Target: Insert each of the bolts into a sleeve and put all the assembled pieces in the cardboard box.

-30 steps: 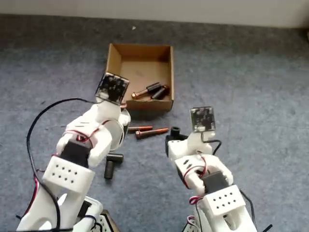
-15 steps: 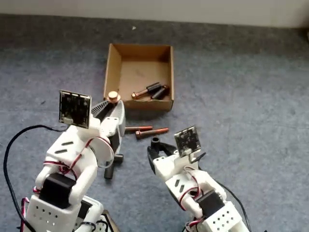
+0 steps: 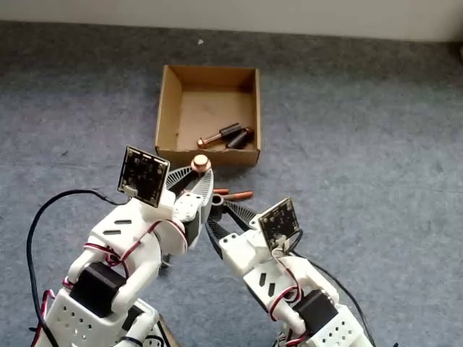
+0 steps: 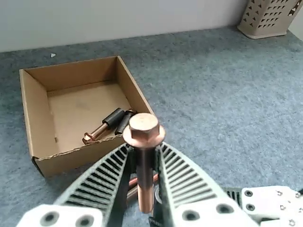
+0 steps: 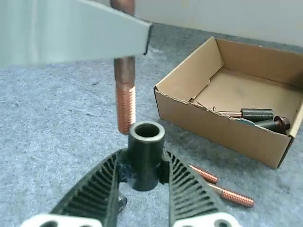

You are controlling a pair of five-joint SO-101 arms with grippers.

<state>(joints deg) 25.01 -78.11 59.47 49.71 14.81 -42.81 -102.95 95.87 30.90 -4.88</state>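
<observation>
Two grips: left jaws clamp an upright bolt (image 4: 143, 163), right jaws a sleeve (image 5: 146, 152).

White arms (image 3: 123, 249) carry black servos and red cables; left hand (image 4: 144, 151) grey-ribbed, right hand (image 5: 144, 158) black.

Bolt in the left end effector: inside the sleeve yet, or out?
Out. The bolt hangs, threaded tip bare, beside the rim of the sleeve, whose bore shows empty, upright in the right end effector.
</observation>
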